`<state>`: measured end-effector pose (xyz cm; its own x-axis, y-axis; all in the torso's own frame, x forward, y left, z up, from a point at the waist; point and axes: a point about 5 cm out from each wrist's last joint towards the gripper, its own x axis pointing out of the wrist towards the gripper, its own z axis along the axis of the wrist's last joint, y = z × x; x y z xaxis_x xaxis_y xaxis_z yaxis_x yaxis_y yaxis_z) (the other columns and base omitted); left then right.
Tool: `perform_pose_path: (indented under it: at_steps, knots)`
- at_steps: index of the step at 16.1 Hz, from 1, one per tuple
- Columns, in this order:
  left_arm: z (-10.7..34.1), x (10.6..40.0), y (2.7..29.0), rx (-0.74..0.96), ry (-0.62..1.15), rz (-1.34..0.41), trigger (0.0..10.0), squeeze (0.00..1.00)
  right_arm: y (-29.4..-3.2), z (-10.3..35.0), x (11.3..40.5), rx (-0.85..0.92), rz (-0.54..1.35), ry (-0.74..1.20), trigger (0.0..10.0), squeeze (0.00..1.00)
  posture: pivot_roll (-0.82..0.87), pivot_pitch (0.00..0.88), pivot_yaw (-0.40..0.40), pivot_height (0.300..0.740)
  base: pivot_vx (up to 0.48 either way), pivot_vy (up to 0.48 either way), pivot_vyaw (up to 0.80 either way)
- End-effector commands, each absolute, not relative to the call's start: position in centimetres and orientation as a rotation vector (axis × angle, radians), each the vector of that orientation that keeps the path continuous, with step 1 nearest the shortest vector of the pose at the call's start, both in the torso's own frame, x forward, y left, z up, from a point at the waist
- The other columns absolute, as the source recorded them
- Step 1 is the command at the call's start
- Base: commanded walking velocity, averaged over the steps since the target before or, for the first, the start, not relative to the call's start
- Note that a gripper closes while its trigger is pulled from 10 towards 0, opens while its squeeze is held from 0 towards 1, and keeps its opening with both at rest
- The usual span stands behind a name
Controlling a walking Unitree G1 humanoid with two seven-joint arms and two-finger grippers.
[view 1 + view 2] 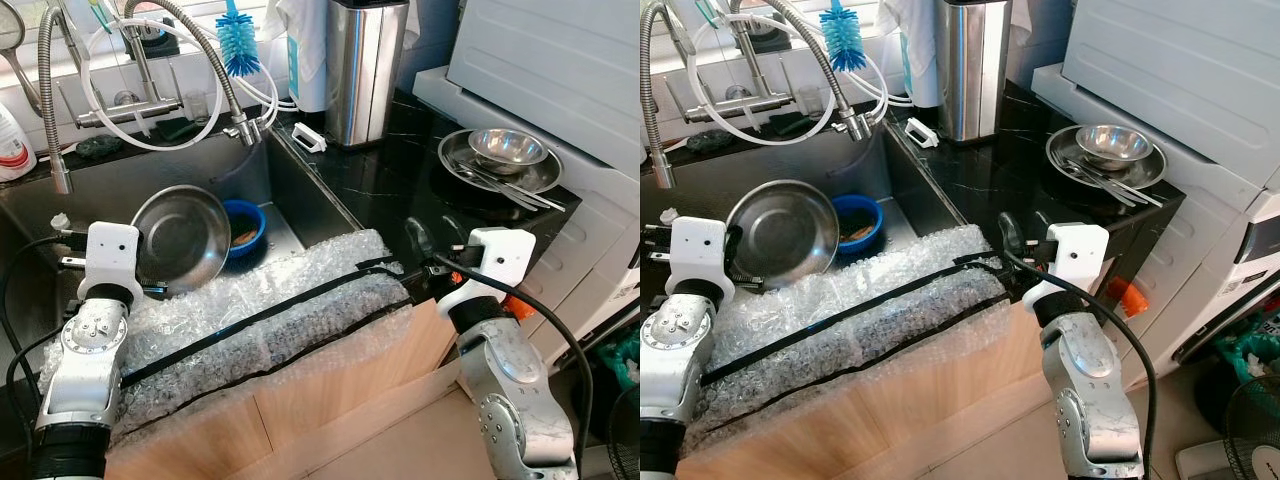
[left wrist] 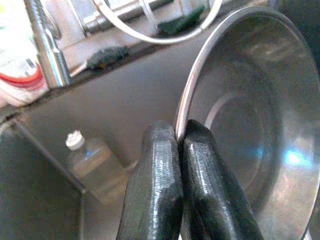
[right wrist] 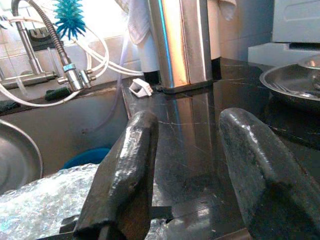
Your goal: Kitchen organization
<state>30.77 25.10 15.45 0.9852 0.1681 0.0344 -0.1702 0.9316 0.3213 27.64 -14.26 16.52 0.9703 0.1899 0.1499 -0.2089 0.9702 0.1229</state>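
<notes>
Bubble wrap (image 1: pixel 270 310) nearest, draped over sink (image 1: pixel 300 200) edge. Left gripper (image 2: pixel 177 145) pinching steel bowl (image 1: pixel 182 238) rim, tilted above sink beside blue bowl (image 1: pixel 243 228). Right gripper (image 3: pixel 187 150) spread over black bench (image 1: pixel 400 170). Plastic bottle (image 2: pixel 95 162) seen from left wrist.

Head eyes look down at the sink (image 1: pixel 120 195) (wrist cameras sit close); all share it.

Steel bowl (image 2: pixel 250 125): rim runs off frame edge in left wrist view; far side cut. Blue bowl (image 1: pixel 243 228): partly hidden behind steel bowl; contents indistinct. Utensils (image 1: pixel 505 187) on steel plate (image 1: pixel 455 150): type not resolvable. White bottle (image 1: pixel 12 140): cropped at frame edge.
</notes>
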Motion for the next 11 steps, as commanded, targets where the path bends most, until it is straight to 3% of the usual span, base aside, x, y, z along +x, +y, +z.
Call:
perform_pose_path:
  at_steps: [1, 11]
  knots:
    - [13.8, 30.7, 24.8, 0.298, 0.08, 0.144, 10.0, 0.0, -14.0, 17.0, 27.5, 0.134, 0.209, -0.15, 10.0, 0.0, -0.06, 0.021, 0.025, 0.74, 0.0, 0.0, 0.0]
    - [12.2, 30.3, 24.0, 0.29, 0.194, 0.087, 10.0, 0.0, -13.3, 17.1, 27.7, 0.145, 0.231, -0.143, 10.0, 0.0, -0.06, 0.018, 0.028, 0.74, 0.0, 0.0, 0.0]
